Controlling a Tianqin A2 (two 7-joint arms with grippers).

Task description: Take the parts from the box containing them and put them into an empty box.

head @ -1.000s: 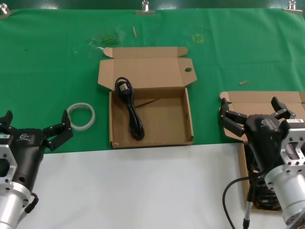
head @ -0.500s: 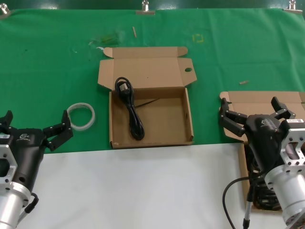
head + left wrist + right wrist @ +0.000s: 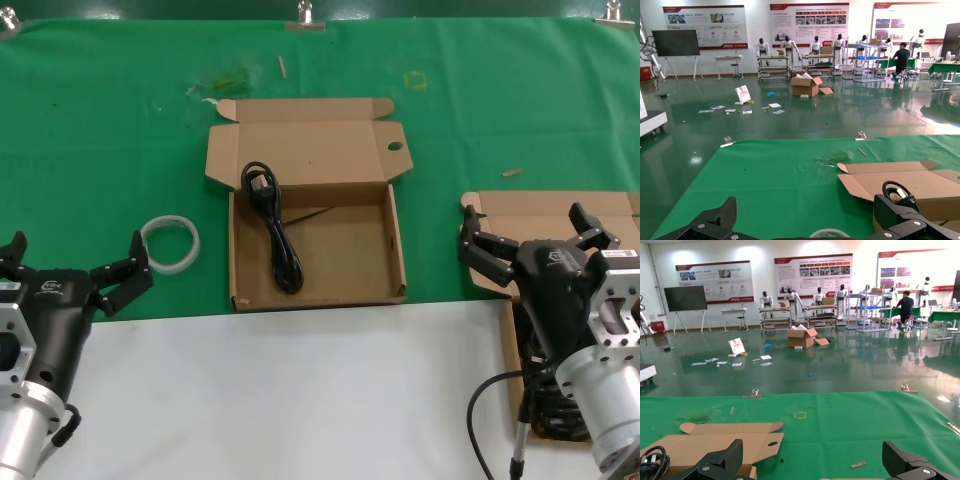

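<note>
One black power cord [image 3: 272, 228] lay inside the box with the holed flap [image 3: 345, 262], along its left side, plug end up by the lid hinge; its loop also showed in the left wrist view [image 3: 898, 191] and at the edge of the right wrist view [image 3: 651, 458]. That box sat open at mid-table on the green cloth [image 3: 100, 130], lid folded back, round hole in the flap at its right.

The source box [image 3: 545, 208] was at the robot's right, straddling the cloth edge and the white surface [image 3: 300, 400]. Most of it was hidden behind the right arm; dark cords [image 3: 548, 418] showed in it below the gripper, count not readable.

Right gripper [image 3: 530, 238] hung over the source box, fingers spread wide apart, nothing between them. It blocked the view into that box.

Left gripper [image 3: 70, 268] was parked at the near left corner, fingers also spread, holding nothing, well apart from both boxes.

White tape ring [image 3: 170, 244] lay on the cloth just beside the left gripper's right finger, between it and the holed-flap box. Small debris on the cloth: a wood sliver [image 3: 281, 66] beyond the lid, another chip [image 3: 511, 172] near the source box. Metal clips [image 3: 305, 14] held the cloth's far edge.
</note>
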